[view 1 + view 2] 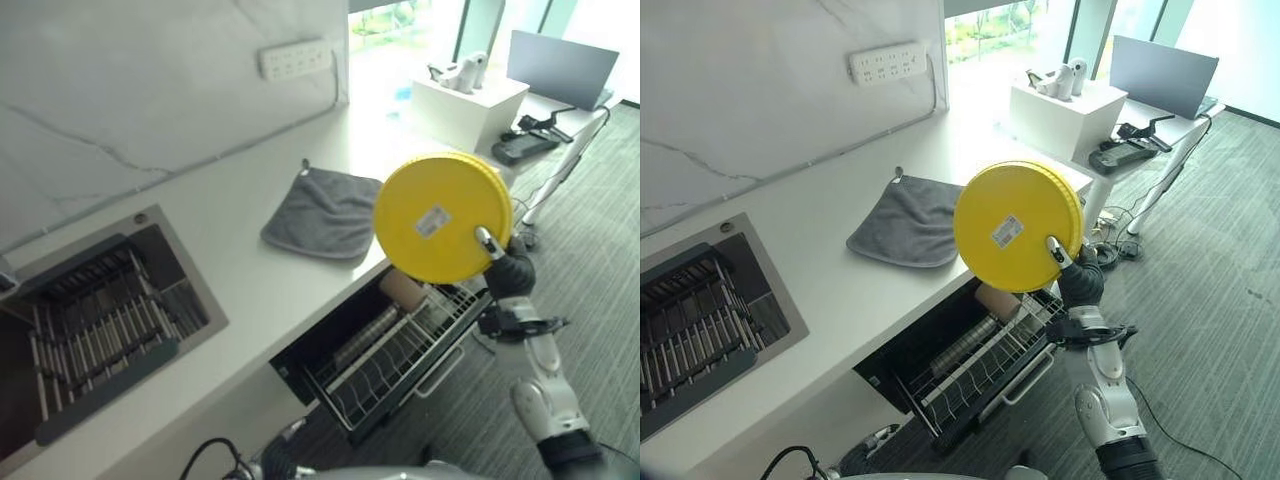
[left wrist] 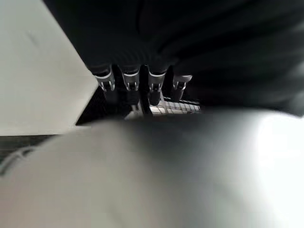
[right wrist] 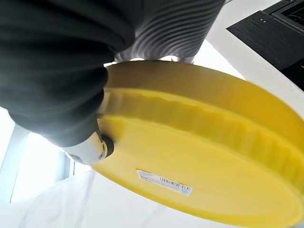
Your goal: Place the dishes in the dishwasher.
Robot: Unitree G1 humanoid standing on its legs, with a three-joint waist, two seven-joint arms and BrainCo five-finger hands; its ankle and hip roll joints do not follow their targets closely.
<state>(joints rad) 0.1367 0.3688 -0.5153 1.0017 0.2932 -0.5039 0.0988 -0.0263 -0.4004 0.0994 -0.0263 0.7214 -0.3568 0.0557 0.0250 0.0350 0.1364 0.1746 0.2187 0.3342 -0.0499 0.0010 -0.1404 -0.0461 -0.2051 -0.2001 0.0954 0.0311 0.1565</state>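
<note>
Plate: your right hand (image 1: 503,268) pinches the yellow plate (image 1: 440,216) at its lower rim, thumb on the underside that faces the camera, the fingers behind it. It stands on edge, labelled base toward you.
Why on edge: I judge that suits the rack's slots, which take a dish upright, not flat.
Plate position: in the air above the far right end of the pulled-out rack (image 1: 400,355), touching nothing but the hand.
Rack: wire basket drawn out of the dishwasher (image 1: 320,350) under the counter (image 1: 240,290); a pale cylindrical item (image 1: 402,290) lies at its back, the front tines look free.
Left hand: your left hand (image 2: 137,83) shows in its wrist view, fingers spread open and grasping nothing that I can make out.
Cloth: grey cloth (image 1: 325,212) lies flat on the counter, just beside the plate's outline, not in play.
Sink: sink (image 1: 100,310) well apart at the left, with a dark rack inside.
Next: lower the plate toward the free tines; watch that the rim clears the counter edge.
</note>
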